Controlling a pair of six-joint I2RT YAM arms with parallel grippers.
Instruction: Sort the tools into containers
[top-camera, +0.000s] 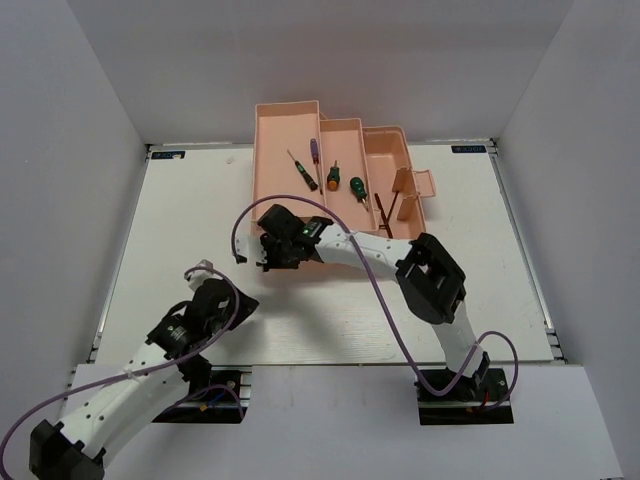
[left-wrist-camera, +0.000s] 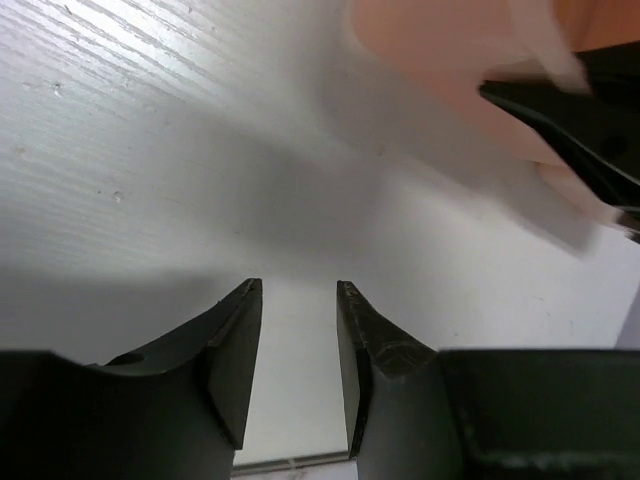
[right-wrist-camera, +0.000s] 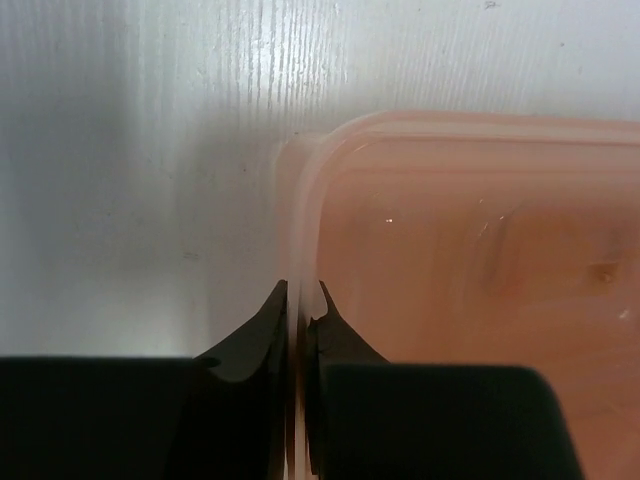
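Pinching the box by its rim with the right gripper, at the near-left corner of the left tray. Pressing its fingers almost together, with only the thin pink wall showing between them. Reaching the right arm across from its base on the right, low over the table, with the elbow bent in front of the box.

Hanging the left gripper over bare table, to the near left of that same corner and apart from the box. Spreading its fingers with a clear gap, gripping nothing. Showing, past them in the left wrist view, a blurred pink part of the box at upper right and the dark right gripper against it.

Showing, from above, the box open at the far middle of the table, folded out into three sections side by side. Lying in the left tray: a thin dark-handled screwdriver, slanted with its handle toward the near side, and a purple-handled screwdriver just beside the tray's right wall. Lying in the middle tray: a green-and-orange screwdriver and, just right of it, a stubby green screwdriver near the right wall, the two apart. Lying in the right section: dark hex keys, close together, being too small to count.
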